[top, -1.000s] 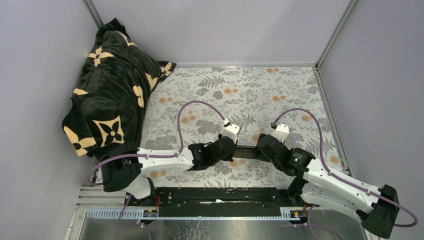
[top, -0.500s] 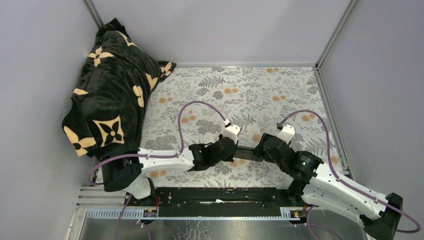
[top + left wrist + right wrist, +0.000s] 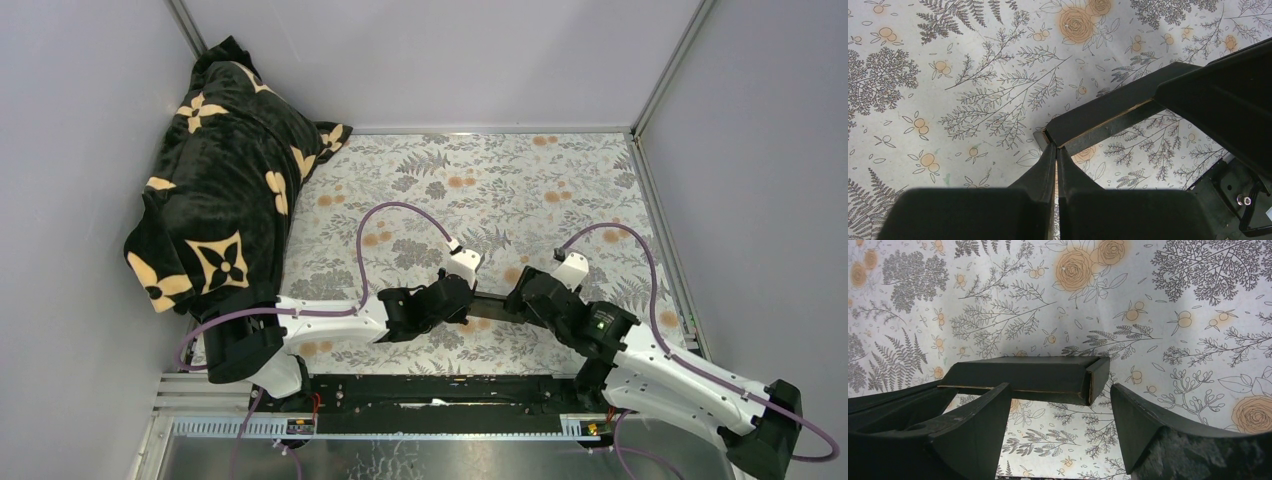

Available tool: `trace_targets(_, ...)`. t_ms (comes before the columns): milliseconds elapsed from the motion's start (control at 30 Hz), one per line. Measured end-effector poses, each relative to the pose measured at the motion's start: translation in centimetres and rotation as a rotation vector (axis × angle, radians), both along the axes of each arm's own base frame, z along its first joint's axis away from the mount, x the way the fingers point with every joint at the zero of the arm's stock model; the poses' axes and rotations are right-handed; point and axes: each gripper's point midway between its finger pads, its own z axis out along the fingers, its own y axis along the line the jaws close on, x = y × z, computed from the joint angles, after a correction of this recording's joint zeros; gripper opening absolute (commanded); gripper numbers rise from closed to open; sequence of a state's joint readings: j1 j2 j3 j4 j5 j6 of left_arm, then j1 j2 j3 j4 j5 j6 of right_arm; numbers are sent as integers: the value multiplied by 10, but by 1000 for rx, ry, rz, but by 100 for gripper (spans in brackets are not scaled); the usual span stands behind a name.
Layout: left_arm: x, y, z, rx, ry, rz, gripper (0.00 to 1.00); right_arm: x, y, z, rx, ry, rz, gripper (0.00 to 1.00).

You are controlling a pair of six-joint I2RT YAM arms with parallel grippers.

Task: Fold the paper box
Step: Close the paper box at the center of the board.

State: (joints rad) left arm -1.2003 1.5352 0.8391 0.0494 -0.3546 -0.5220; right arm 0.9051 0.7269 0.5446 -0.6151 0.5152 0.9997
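The paper box (image 3: pixel 490 303) is at the near middle of the flowered table cover (image 3: pixel 500 180), toward 6 o'clock from the table's centre, in the space between the two grippers. It is a long, narrow, flat black box. In the top view its long axis runs from 9 o'clock to 3 o'clock, with one end at each gripper.

In the left wrist view the box (image 3: pixel 1108 112) goes from the fingertips away toward 2 o'clock, and a brown line of raw card shows along its lower edge. The left gripper (image 3: pixel 1055 147) is clenched, its two fingers pressed together, and their tips meet exactly at the near end corner of the box. A thin brownish line like the card's edge shows between the fingers, so it seems to pinch the card there.

In the right wrist view the box (image 3: pixel 1023 375) lies across from 9 to 3 o'clock, and its short closed end faces 3 o'clock. The right gripper (image 3: pixel 1060 386) is released and wide. One finger (image 3: pixel 983 415) overlaps the lower edge of the box, but contact cannot be judged. The other finger (image 3: pixel 1143 420) stands apart from the box end.

A black blanket with cream flowers (image 3: pixel 220 190) is piled at 10 o'clock.
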Motion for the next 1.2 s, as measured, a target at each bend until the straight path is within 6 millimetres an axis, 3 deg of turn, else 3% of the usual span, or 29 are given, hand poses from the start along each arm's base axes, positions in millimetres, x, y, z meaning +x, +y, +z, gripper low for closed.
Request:
trace_targets(633, 1, -3, 0, 2, 0, 0, 4, 5, 3, -9, 52, -12, -63, 75)
trace_targets(1200, -1, -6, 0, -2, 2, 7, 4, 0, -8, -12, 306, -137, -152, 77)
